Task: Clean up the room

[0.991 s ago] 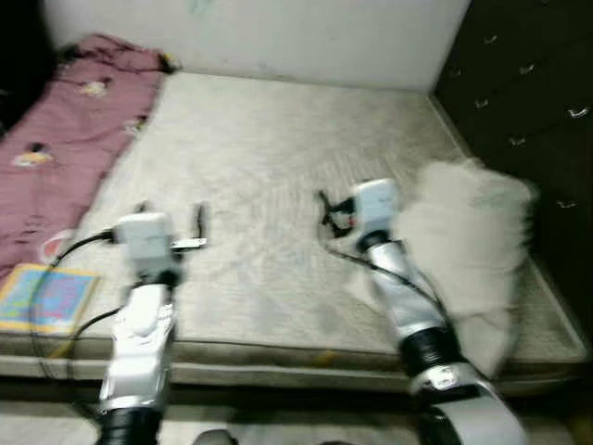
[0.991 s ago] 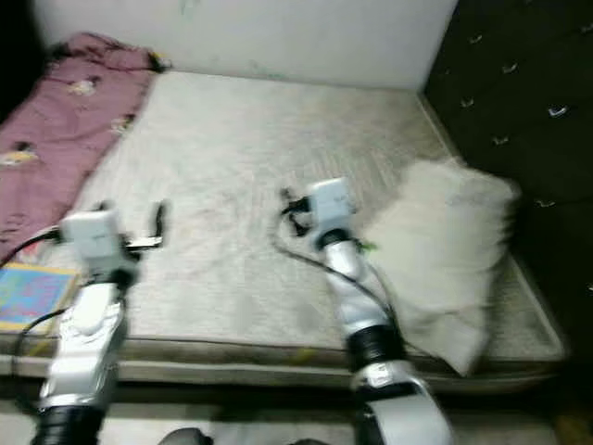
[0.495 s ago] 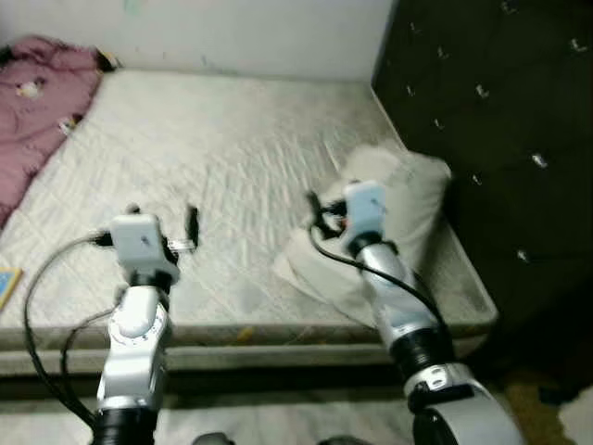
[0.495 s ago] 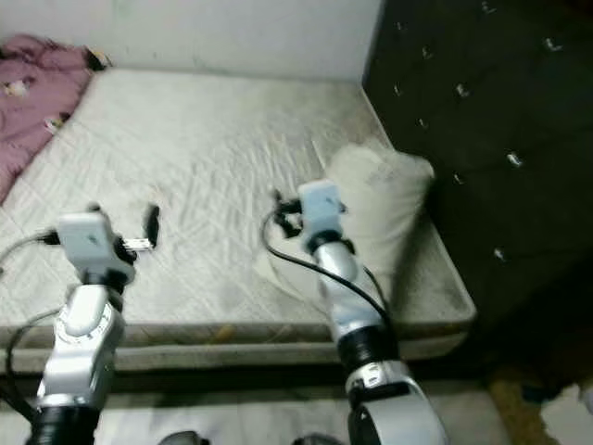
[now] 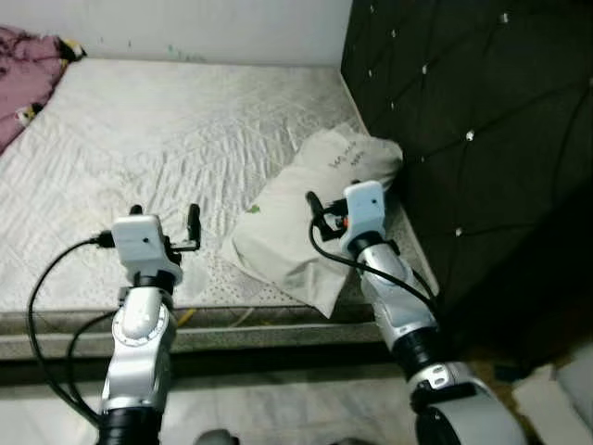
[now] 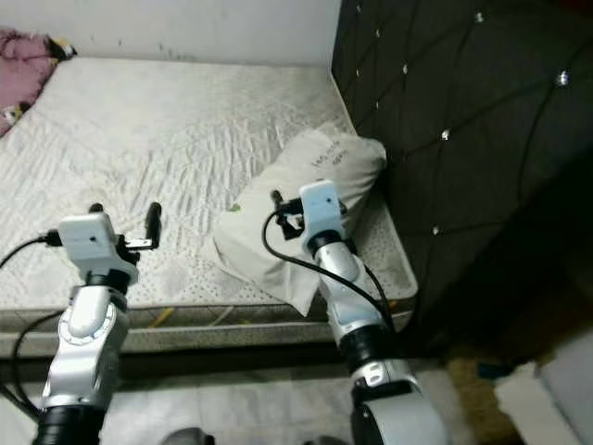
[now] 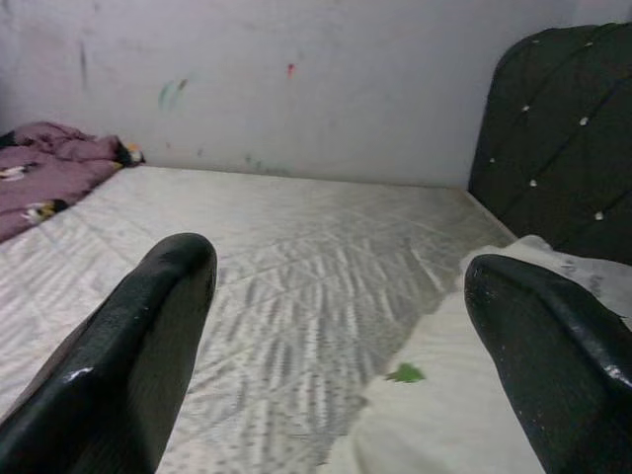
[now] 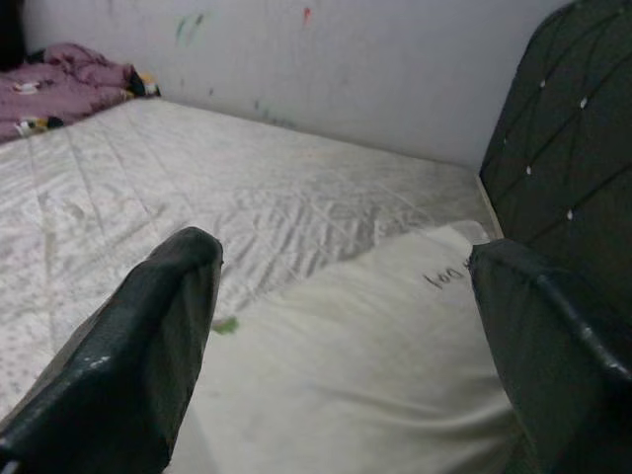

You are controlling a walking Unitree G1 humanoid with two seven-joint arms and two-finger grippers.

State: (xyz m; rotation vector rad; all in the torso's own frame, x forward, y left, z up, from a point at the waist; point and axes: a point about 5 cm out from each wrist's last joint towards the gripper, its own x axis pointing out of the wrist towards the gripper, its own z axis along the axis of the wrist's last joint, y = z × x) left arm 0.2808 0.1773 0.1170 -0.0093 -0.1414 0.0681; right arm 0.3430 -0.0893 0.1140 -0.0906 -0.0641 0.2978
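Off-white soft pillow (image 5: 310, 218) lies diagonally, far end toward dark tufted headboard (image 5: 463, 120); handwriting illegible. Left gripper (image 5: 165, 222) and right gripper (image 8: 346, 326) both spread, empty.

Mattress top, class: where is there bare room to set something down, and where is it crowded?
The widest free patch on the mattress runs from the wall to the near edge, between the pink blanket and the pillow. It is crowded by the tufted headboard, where the pillow lies with the open right gripper above it. The open left gripper hovers over the near edge.
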